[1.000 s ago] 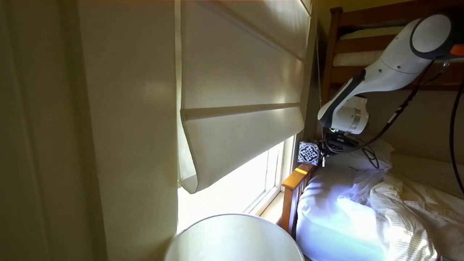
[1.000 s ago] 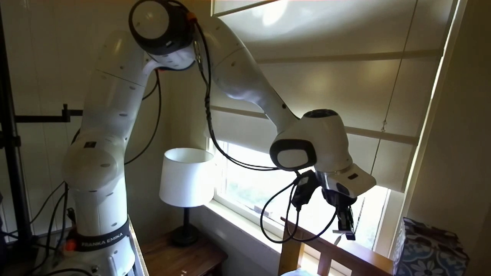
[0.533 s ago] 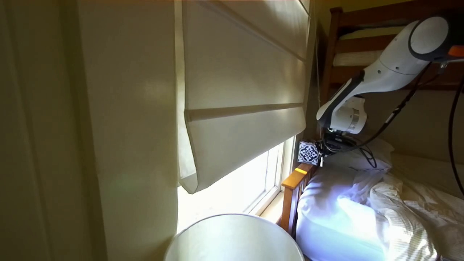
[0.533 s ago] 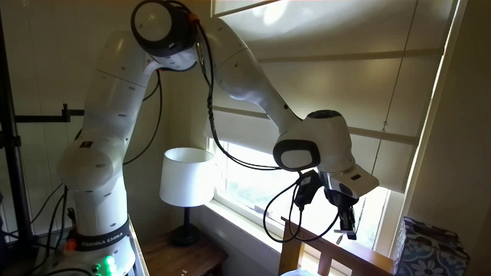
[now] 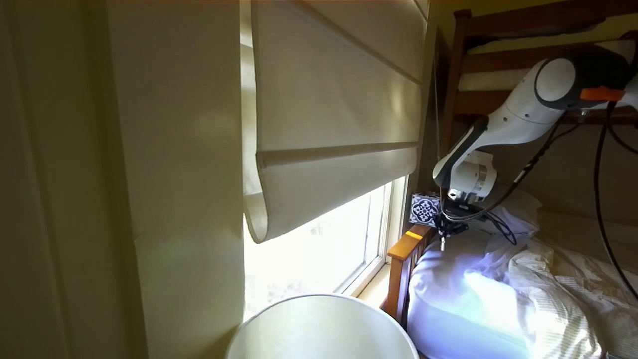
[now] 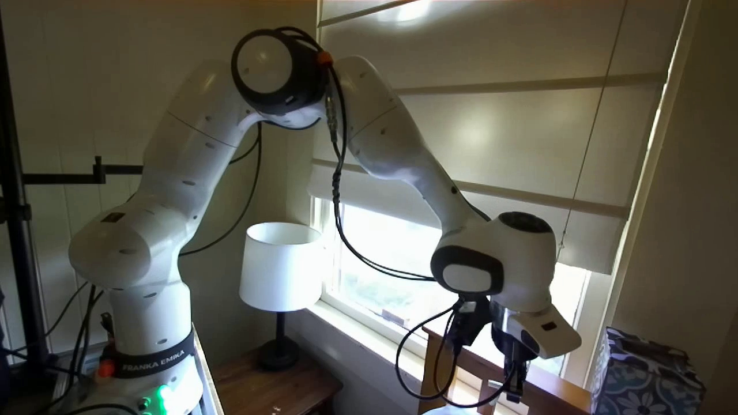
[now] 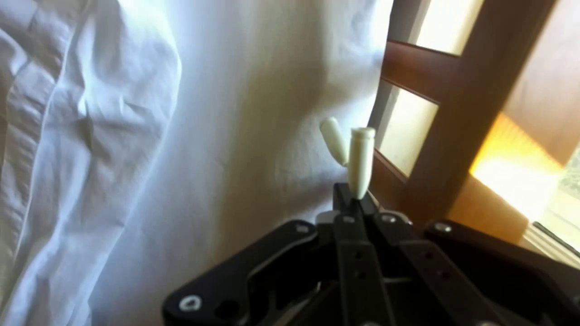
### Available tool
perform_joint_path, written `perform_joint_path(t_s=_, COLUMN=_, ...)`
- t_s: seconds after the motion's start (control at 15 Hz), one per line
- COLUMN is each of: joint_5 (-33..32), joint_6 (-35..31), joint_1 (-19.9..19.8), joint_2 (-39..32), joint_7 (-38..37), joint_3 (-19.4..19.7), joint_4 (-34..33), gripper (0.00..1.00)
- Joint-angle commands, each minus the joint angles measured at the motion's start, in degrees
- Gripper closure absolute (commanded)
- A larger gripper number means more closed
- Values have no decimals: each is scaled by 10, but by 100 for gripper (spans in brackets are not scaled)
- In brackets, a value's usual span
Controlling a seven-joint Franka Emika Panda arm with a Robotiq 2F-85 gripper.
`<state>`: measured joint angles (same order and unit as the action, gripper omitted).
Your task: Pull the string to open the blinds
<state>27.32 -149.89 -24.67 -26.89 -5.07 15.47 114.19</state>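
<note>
The blinds are a cream-white fabric shade over the window in both exterior views (image 5: 339, 109) (image 6: 519, 132), with the lower edge lifted and bare glass below. The thin string (image 6: 599, 104) runs down the front of the shade and passes behind my arm; it also shows in an exterior view (image 5: 436, 99). My gripper (image 7: 355, 197) points down, its fingers closed on the string. Two cream cord pulls (image 7: 361, 163) (image 7: 334, 141) stick out past the fingertips. In an exterior view the gripper (image 5: 443, 229) is above the bed, a pull hanging below it.
A wooden bed rail (image 5: 407, 244) stands close beside the gripper, along the window. A bed with white sheets (image 5: 458, 314) lies beneath. A patterned box (image 6: 648, 374) is near the rail's end. A white lamp (image 6: 281, 265) stands on a wooden bedside table (image 6: 271, 386).
My gripper has moved down toward the bed, with the arm's elbow lower and further forward. The lower edge of the blinds has risen, showing more window. The string's knot has moved down.
</note>
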Motion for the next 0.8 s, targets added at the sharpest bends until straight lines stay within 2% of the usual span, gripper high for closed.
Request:
perform_joint_path(t_s=0.0, joint_5=-9, joint_6=41, joint_1=-29, joint_2=-84, joint_7=-7, joint_3=-13, joint_4=-20, gripper=100)
perform_joint_path(t_s=0.4, joint_5=-29, joint_6=78, joint_1=-30, joint_2=-176, joint_7=-52, joint_3=-1, joint_4=-58, gripper=100)
perform_joint_path(t_s=0.47, joint_5=-30, joint_6=87, joint_1=-30, joint_2=-194, joint_7=-63, joint_3=1, joint_4=-70, gripper=73)
perform_joint_path(t_s=0.53, joint_5=-29, joint_6=91, joint_1=-30, joint_2=-212, joint_7=-78, joint_3=5, joint_4=-83, gripper=72)
perform_joint_path(t_s=0.67, joint_5=-27, joint_6=99, joint_1=-33, joint_2=-256, joint_7=-111, joint_3=8, joint_4=-117, gripper=61)
perform_joint_path(t_s=0.73, joint_5=-28, joint_6=109, joint_1=-26, joint_2=-246, joint_7=-134, joint_3=16, joint_4=-117, gripper=56)
